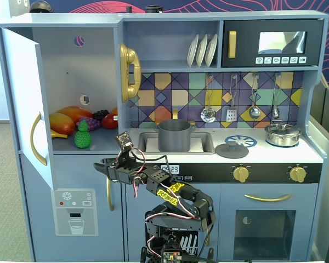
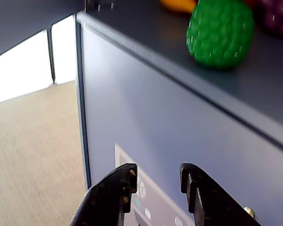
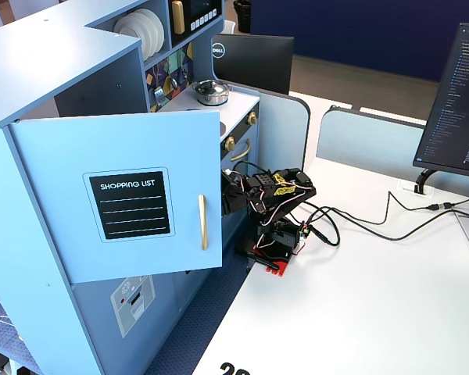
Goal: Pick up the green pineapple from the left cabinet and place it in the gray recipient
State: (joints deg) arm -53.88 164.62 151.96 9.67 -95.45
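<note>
Above and ahead of the empty, parted gripper (image 2: 155, 181), sitting untouched on the left cabinet (image 1: 66, 71) shelf, the green pineapple (image 2: 220, 34), leaving grasp and carry to the gray recipient (image 1: 174, 136) undone

One green pineapple (image 1: 83, 136) being counted in left cabinet (image 1: 77, 82); three white plates (image 1: 202, 50); four utensils (image 1: 208, 112) being hung; one gray recipient (image 1: 174, 135); two gold knobs (image 1: 240, 173).
</note>
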